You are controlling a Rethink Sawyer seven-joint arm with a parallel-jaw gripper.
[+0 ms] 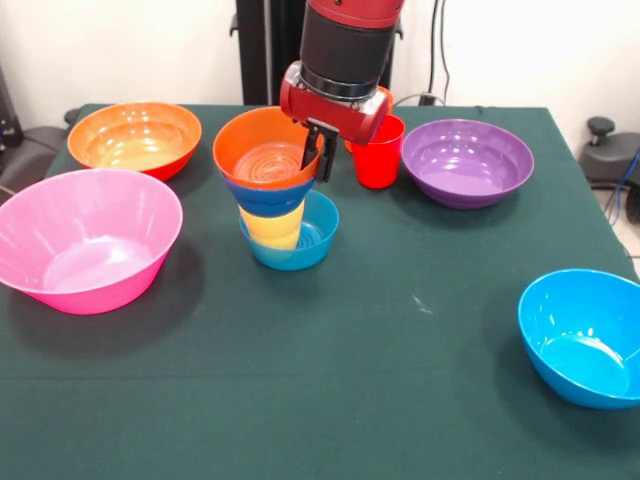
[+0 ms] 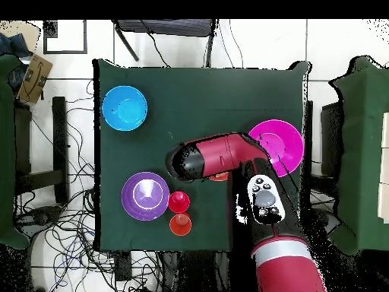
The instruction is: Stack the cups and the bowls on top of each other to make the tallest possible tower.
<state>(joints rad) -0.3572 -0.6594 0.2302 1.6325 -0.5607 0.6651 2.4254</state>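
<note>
Your gripper pinches the orange bowl's rim atop the tower; seat it squarely, then release.

Tower under the arm overhead; blue bowl cut by the front view's edge.

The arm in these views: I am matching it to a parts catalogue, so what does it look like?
The arm is a thick round tube in glossy red with black sections. In the front view a black collar and silver ring sit above a red wrist block, with the small black gripper below. Overhead, a grey panel with buttons and a silver band mark the lower links.
</note>
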